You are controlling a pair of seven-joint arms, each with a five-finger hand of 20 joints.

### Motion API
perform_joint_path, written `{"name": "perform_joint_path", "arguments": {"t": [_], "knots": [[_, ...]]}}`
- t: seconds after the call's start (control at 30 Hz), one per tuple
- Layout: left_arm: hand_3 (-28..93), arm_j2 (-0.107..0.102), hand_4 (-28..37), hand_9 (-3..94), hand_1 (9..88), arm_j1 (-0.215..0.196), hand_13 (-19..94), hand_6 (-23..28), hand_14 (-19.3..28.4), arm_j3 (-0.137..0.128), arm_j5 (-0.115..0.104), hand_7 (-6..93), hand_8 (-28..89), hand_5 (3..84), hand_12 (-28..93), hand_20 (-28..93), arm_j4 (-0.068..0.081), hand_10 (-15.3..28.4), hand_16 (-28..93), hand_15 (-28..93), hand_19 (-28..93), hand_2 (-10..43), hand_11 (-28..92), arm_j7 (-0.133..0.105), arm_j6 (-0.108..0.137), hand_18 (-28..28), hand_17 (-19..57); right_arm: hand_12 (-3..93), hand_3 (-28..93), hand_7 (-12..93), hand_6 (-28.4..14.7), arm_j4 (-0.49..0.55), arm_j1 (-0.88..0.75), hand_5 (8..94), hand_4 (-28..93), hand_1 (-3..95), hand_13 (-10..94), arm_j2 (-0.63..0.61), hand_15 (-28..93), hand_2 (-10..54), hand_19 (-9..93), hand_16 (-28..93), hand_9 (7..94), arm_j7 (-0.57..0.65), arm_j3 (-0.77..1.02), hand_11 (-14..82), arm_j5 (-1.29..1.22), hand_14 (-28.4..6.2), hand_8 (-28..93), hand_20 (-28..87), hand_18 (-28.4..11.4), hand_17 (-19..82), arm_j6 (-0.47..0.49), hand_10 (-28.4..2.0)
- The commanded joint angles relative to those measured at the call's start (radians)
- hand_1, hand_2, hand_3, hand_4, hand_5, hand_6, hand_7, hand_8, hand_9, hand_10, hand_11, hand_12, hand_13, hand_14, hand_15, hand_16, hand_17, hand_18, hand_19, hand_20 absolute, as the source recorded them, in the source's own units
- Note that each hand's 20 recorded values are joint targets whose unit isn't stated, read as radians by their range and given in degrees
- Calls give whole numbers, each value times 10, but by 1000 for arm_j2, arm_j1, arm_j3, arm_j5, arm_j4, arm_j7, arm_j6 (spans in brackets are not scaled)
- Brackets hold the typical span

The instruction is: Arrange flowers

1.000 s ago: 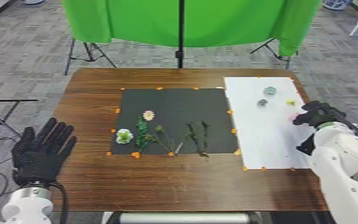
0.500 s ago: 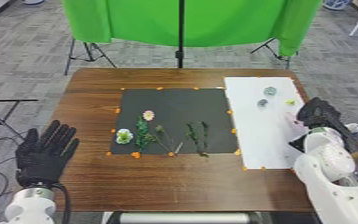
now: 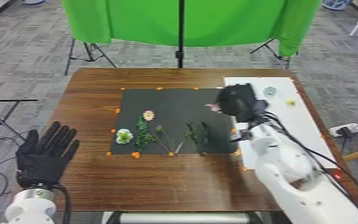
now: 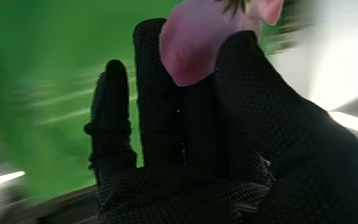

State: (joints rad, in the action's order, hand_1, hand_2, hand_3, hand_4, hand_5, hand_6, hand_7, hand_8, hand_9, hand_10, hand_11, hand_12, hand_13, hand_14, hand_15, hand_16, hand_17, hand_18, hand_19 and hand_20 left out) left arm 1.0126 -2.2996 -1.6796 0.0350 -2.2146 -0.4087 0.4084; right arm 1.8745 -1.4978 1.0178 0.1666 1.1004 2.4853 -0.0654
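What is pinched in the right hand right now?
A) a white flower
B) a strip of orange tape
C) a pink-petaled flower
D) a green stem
C: pink petals show between the thumb and fingers of the right hand.

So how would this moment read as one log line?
right hand: pinches pink flower | near right edge of black mat | left hand: open | white flower: lies on mat
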Motion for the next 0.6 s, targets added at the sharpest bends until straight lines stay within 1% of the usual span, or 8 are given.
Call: {"name": "perform_joint_path", "arguments": {"t": [0.03, 0.13, 0.27, 0.37, 0.4, 0.43, 0.5, 0.6], "knots": [[742, 2, -283, 399, 256, 22, 324, 96, 136, 19, -3, 133, -109, 451, 102, 117, 13, 148, -56, 300, 326, 145, 220, 25, 14, 133, -61, 213, 690, 205, 36, -139, 136, 751, -283, 559, 591, 242, 368, -32, 712, 344, 723, -113, -179, 111, 72, -75, -32, 369, -183, 213, 9, -85], [741, -5, -283, 398, 257, 42, 323, 96, 137, 32, 5, 132, -109, 450, 103, 117, 17, 147, -55, 299, 327, 145, 218, 45, 12, 133, -61, 207, 704, 209, 40, -140, 129, 753, -283, 550, 591, 283, 370, -40, 711, 343, 722, -102, -204, 114, 94, -72, -39, 370, -182, 212, 26, -81], [740, -13, -283, 398, 257, 50, 323, 96, 136, 38, -21, 130, -108, 449, 104, 117, 15, 148, -54, 294, 326, 147, 215, 49, 2, 133, -61, 198, 726, 216, 45, -120, 123, 753, -283, 534, 587, 303, 370, -49, 709, 342, 713, -92, -239, 121, 91, -68, -46, 371, -181, 211, 68, -75], [739, -11, -283, 396, 257, 66, 320, 95, 134, 47, -10, 129, -107, 448, 104, 118, 21, 148, -52, 287, 325, 148, 210, 62, 0, 133, -61, 181, 746, 223, 50, -137, 111, 753, -283, 516, 578, 307, 373, -55, 706, 332, 699, -98, -251, 136, 130, -65, -55, 373, -179, 209, 66, -72], [739, -11, -283, 396, 257, 71, 321, 95, 134, 50, -15, 128, -106, 448, 106, 118, 23, 148, -50, 284, 325, 148, 209, 63, -3, 133, -61, 168, 749, 226, 52, -149, 107, 750, -283, 514, 575, 307, 375, -57, 705, 327, 689, -107, -250, 144, 131, -63, -60, 373, -178, 208, 64, -71], [739, -11, -283, 395, 257, 75, 320, 95, 133, 51, -34, 127, -106, 447, 106, 118, 25, 149, -49, 281, 325, 148, 208, 68, -7, 133, -61, 156, 753, 238, 54, -165, 100, 743, -283, 511, 572, 310, 375, -58, 705, 326, 680, -115, -243, 150, 116, -62, -70, 374, -178, 208, 62, -71], [739, -9, -283, 395, 257, 88, 320, 96, 134, 54, -92, 125, -105, 447, 108, 118, 28, 149, -46, 277, 323, 148, 205, 64, -23, 132, -61, 149, 754, 243, 55, -184, 95, 738, -283, 510, 570, 306, 375, -58, 704, 323, 677, -86, -244, 153, 92, -61, -76, 375, -177, 207, 64, -69], [739, -11, -283, 395, 257, 98, 319, 97, 134, 60, -81, 122, -104, 447, 109, 118, 32, 149, -43, 270, 321, 148, 201, 68, -27, 132, -61, 149, 739, 246, 50, -222, 96, 728, -283, 518, 568, 316, 375, -52, 704, 321, 677, -94, -225, 157, 94, -60, -79, 375, -177, 207, 45, -71]]}}
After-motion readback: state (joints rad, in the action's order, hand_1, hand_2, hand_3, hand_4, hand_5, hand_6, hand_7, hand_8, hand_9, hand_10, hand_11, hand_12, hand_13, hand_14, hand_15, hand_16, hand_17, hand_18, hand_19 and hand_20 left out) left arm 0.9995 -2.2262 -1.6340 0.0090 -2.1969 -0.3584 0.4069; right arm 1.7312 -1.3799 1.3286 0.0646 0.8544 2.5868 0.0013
